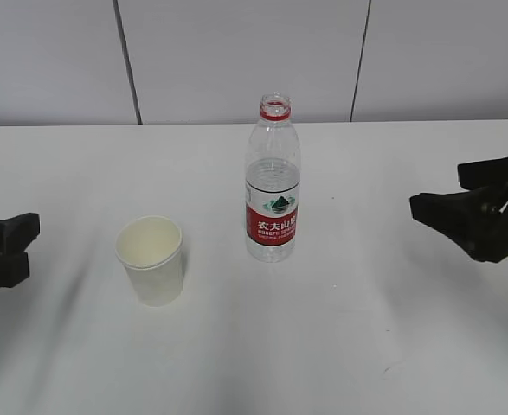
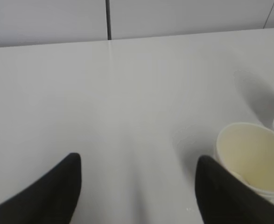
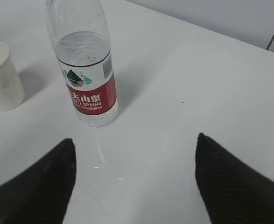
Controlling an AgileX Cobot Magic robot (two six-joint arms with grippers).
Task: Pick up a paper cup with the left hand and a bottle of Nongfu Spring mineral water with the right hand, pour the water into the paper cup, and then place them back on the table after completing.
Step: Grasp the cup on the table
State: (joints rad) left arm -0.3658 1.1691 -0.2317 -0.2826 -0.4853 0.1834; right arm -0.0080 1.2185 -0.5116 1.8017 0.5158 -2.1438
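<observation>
Nearest, paper cup [image 1: 151, 259] stands upright, bottle [image 1: 273, 181] (uncapped) at its two o'clock; left hand [image 1: 3, 251] and right hand [image 1: 461, 207] gape empty.

Bottle [image 3: 84, 60], centre frame: red label band [image 3: 92, 99] reads "农夫山泉", "NONGFU SPRING", "550ml"; green mountain logo above. No other legible text.

left pincer [image 1: 3, 251]: matte black, two blunt stacked fingers, plain | right pincer [image 1: 470, 212]: matte black, chunkier, angular fingers | wrist views: finger [image 3: 230, 186] tapers to a rounded tip, fine woven texture; left fingers [image 2: 57, 191] smooth black
</observation>
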